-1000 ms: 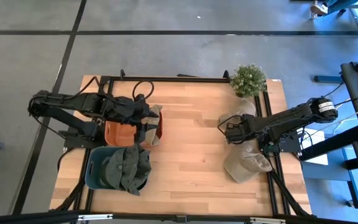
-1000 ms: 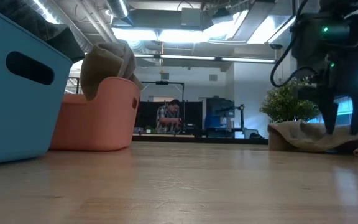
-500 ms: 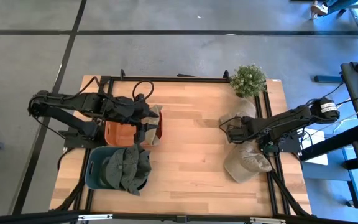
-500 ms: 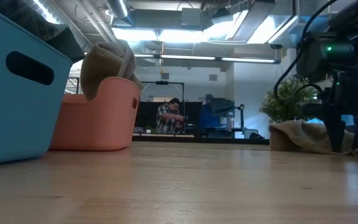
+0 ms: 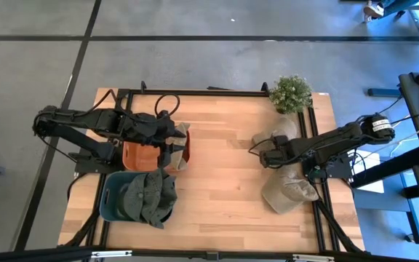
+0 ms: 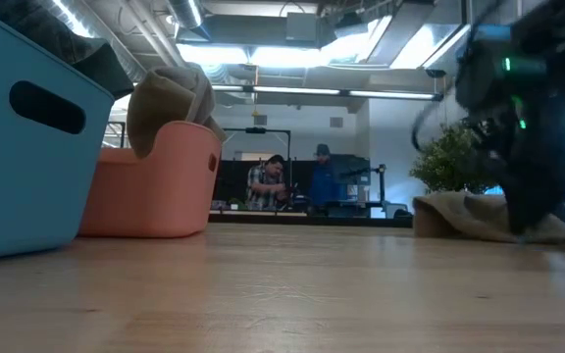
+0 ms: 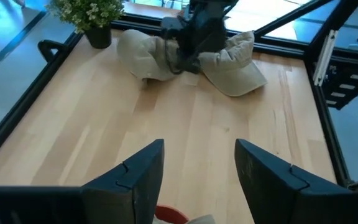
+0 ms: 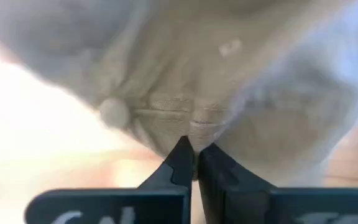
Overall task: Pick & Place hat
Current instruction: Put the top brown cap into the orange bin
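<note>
right gripper [image 5: 265, 154]: shifted a little toward the table's middle, away from the right edge, fingers now closed on the cloth | tan hat [image 5: 275, 140] by the plant corner: its near edge dragged along, now reaching further inward | background: a second person [image 6: 322, 182] now stands beside the seated one

tan hat [image 5: 273, 140]: crumpled, lying flat near the table's right edge, beside the plant.
second tan hat [image 5: 288, 193]: flat, closer to the front right corner.
green hats [image 5: 149, 195]: piled in the blue bin.
</note>
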Controlling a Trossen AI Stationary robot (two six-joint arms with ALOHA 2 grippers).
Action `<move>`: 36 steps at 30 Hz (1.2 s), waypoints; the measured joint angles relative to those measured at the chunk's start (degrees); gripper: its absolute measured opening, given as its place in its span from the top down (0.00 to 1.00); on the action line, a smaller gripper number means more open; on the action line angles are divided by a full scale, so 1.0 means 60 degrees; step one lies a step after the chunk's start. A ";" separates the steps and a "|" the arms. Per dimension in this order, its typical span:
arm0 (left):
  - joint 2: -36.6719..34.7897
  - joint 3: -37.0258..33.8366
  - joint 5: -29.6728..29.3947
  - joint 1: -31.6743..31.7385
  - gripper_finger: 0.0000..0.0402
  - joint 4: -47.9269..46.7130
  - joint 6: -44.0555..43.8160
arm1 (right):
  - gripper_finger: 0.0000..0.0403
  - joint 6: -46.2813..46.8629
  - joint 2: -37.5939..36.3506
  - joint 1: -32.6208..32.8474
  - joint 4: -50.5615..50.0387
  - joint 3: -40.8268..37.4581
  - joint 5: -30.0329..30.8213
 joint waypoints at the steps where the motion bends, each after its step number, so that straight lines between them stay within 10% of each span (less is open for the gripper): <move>1: 0.0000 0.0000 0.0000 -0.0013 0.52 0.0003 -0.0068 | 0.97 -0.0317 -0.0025 0.0079 -0.0138 0.0292 0.0101; 22: 0.0296 -0.0015 0.0040 -0.0520 0.52 0.1306 0.1279 | 0.98 -0.9865 -0.0044 0.1455 -0.1714 0.7812 0.2125; 36: 0.2011 -0.0007 -0.1360 -0.1370 0.52 0.4131 0.4375 | 0.98 -1.2280 0.0329 0.1695 0.0858 0.8193 0.1943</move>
